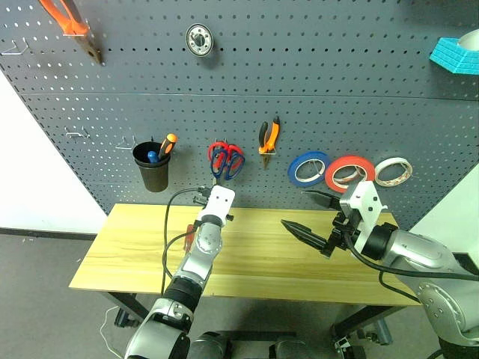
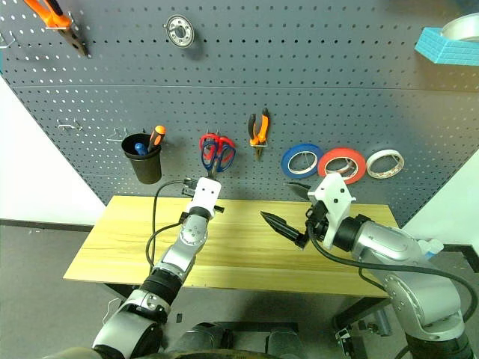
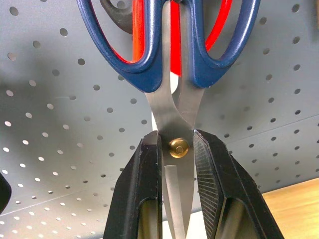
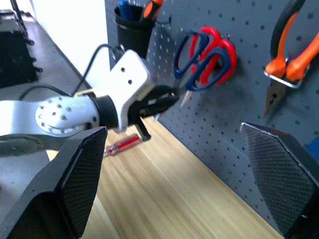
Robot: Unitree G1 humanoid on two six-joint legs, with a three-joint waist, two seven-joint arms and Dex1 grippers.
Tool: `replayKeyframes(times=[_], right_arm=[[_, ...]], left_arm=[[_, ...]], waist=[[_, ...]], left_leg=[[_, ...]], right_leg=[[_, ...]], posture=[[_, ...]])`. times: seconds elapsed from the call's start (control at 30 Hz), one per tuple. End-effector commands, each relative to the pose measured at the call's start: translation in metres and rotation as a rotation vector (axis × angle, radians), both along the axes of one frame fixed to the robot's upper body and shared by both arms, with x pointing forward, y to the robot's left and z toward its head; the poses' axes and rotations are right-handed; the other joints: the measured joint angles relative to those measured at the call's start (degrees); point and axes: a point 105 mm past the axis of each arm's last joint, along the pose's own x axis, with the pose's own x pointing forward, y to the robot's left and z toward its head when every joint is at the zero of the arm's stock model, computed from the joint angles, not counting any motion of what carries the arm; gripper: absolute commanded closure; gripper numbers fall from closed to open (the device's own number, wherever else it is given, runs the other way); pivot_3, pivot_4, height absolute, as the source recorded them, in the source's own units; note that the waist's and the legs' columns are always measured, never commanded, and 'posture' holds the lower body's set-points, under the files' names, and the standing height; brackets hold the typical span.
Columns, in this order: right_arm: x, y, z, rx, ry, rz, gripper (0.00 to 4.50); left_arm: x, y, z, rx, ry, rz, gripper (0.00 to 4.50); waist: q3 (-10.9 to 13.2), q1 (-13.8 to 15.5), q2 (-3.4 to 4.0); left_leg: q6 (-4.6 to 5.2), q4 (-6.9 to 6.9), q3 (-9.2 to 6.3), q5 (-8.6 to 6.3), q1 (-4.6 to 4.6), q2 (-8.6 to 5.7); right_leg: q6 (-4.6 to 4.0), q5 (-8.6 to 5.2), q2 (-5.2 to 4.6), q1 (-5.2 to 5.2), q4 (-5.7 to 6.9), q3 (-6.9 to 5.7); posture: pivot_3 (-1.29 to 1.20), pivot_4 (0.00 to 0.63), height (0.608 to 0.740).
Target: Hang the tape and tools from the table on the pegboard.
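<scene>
1. I see my left gripper (image 3: 177,164) clamped on the blades of the scissors (image 3: 169,50), right at the brass pivot, holding them up against the pegboard (image 1: 359,90).
2. The scissors show blue handle loops. The loops sit at a hook between the black cup (image 1: 152,166) and the small pliers (image 1: 269,137); whether they are fully seated on the hook I cannot tell.
3. My right gripper (image 1: 305,213) hangs over the table (image 1: 254,262) with its fingers spread wide, carrying nothing.
4. The red tape (image 1: 349,172) and the small pliers already hang on the board. The screwdriver (image 4: 123,144) lies on the table just beside my left arm.
5. Judgement: the scissors step is at its end. Next I should release them once they hang true, back off, then reach for the screwdriver.
</scene>
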Motion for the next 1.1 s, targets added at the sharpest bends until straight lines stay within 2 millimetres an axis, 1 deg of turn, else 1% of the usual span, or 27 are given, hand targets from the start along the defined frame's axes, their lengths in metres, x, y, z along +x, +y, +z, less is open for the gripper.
replayKeyframes(times=[0.03,0.23,0.37,0.53,0.6,0.73,0.93,1.0,1.03,1.1], right_arm=[[-0.002,0.002,0.015,0.015,-0.072,0.015,0.0],[-0.002,0.002,0.017,0.017,-0.081,0.017,0.0],[-0.002,0.003,0.019,0.02,-0.089,0.018,0.0],[-0.001,0.005,0.021,0.023,-0.097,0.02,0.0],[-0.002,0.005,0.02,0.018,-0.094,0.019,0.0],[-0.002,0.004,0.019,0.011,-0.092,0.013,0.0],[-0.001,0.003,0.016,0.006,-0.086,0.006,0.0],[-0.001,0.003,0.016,0.004,-0.085,0.005,0.0],[-0.001,0.003,0.015,0.003,-0.084,0.004,0.0],[-0.001,0.003,0.015,0.001,-0.083,0.004,0.0]], left_arm=[[0.008,0.001,0.016,-0.021,-0.061,0.008,3.92],[0.016,0.006,0.017,-0.018,-0.06,0.027,3.92],[0.021,0.007,0.013,-0.017,-0.041,0.033,3.92],[0.026,0.002,0.009,-0.03,-0.01,0.019,3.92],[0.027,-0.002,0.011,-0.042,-0.013,0.001,3.94],[0.026,-0.004,0.014,-0.046,-0.03,-0.009,3.94],[0.02,0.0,0.005,-0.03,-0.019,-0.002,3.94],[0.018,0.002,0.002,-0.034,-0.011,-0.008,3.24],[0.016,0.001,0.001,-0.033,-0.014,-0.016,3.03],[0.014,0.002,-0.001,-0.033,-0.013,-0.02,2.41]], waist=[[0.0,-0.01,0.0],[0.0,-0.09,0.0],[0.0,-0.08,0.0],[0.0,-0.11,-0.01],[0.0,-0.12,-0.01],[0.0,-0.13,-0.01],[-0.01,-0.15,0.0],[-0.01,-0.14,0.0],[-0.01,-0.17,0.01],[-0.01,-0.24,0.0]], left_leg=[[0.0,0.0,0.0,0.0,0.0,0.0],[0.01,0.0,0.0,0.0,0.0,0.0],[0.01,0.0,0.0,0.0,0.0,0.0],[0.01,0.0,0.0,0.0,0.0,0.0],[0.01,0.0,0.0,0.0,0.0,0.0],[0.01,0.0,0.0,0.0,0.0,0.0],[0.01,0.0,0.0,0.0,0.0,0.0],[0.01,0.0,0.0,0.01,0.0,0.0],[0.01,0.0,0.0,0.01,0.0,0.0],[0.01,0.0,0.0,0.0,0.0,0.0]], right_leg=[[0.0,0.0,0.0,0.0,0.0,0.0],[0.0,0.0,0.0,0.0,0.0,0.0],[0.0,0.0,0.0,-0.01,0.0,0.0],[0.01,0.0,0.0,0.0,0.0,0.0],[0.01,0.0,0.0,0.0,0.0,0.0],[0.01,0.01,0.0,0.0,0.0,0.0],[0.01,0.01,0.0,0.0,0.0,0.0],[0.01,0.01,0.0,0.0,0.01,0.0],[0.01,0.01,0.0,0.0,0.01,0.0],[0.01,0.01,0.0,-0.01,0.01,0.01]], posture=[[-0.12,0.0,0.718],[-0.12,0.0,0.718],[-0.12,0.0,0.718],[-0.12,0.0,0.718],[-0.12,0.0,0.718],[-0.12,0.0,0.718],[-0.12,0.0,0.718],[-0.12,0.0,0.718],[-0.12,0.0,0.718],[-0.12,0.0,0.718]])
